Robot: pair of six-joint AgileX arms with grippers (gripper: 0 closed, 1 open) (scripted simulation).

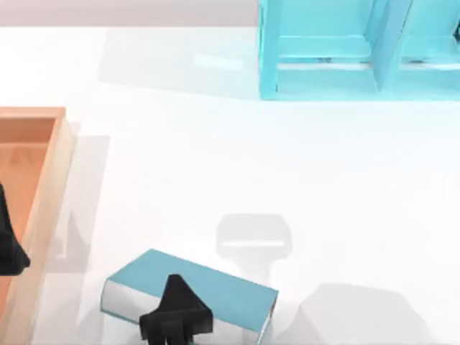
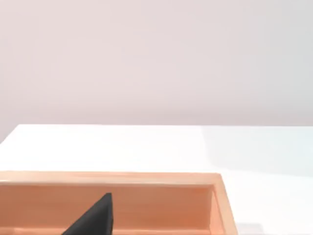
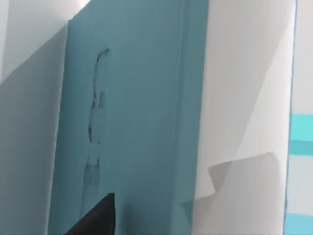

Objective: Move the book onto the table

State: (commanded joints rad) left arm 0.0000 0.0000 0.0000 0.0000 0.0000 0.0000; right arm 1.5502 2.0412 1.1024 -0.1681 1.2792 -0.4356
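Right gripper (image 1: 175, 321) sits clamped on the book (image 1: 215, 291) near the table's (image 1: 215, 165) front edge, probably lowering it flat; left gripper's (image 1: 8, 248) state I can't tell.

The teal-blue book (image 1: 215, 291) — white page edges showing — sits tilted, skewed, at the white table's (image 1: 215, 165) near edge.

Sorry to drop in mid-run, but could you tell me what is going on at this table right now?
The right gripper is at the book, at the near edge of the table toward the left. The teal book sits tilted with its white page edges showing, and its shadow lies apart from it on the table, which suggests it is held above the surface. The left gripper sits parked over the wooden tray at the left side. The turquoise shelf stands at the far side.
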